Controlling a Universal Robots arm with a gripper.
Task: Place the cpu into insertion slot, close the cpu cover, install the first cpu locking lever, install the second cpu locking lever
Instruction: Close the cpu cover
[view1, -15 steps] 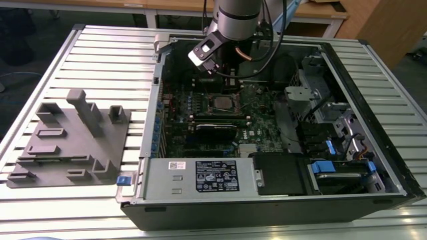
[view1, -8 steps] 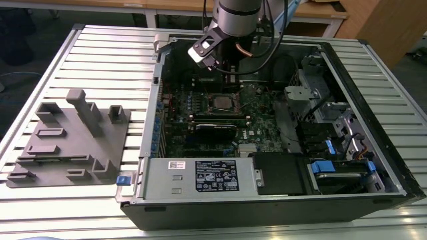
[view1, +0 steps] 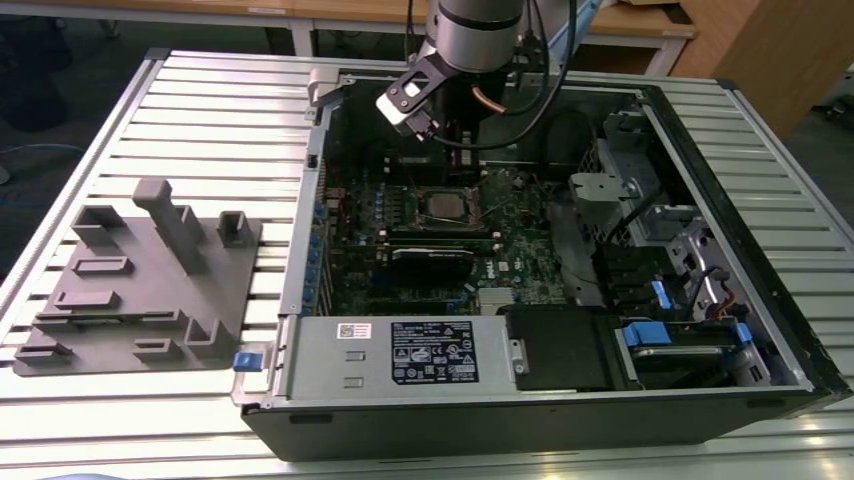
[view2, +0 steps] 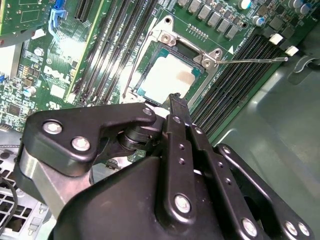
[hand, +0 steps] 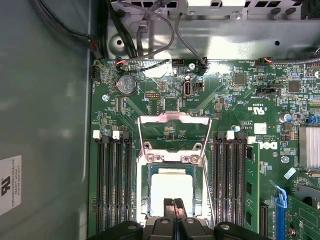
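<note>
clenched on nothing at twelve o'clock of the seated cpu in the exterior view, my end effector should, i judge, press the raised cpu cover down squarely.

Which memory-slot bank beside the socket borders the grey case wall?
The bank of long black memory slots on the round silver coin battery's side; the other bank lies toward the blue-latched slot.

My tally
I count one cpu, two locking levers, one coin cell, one computer case, one grey fixture.
</note>
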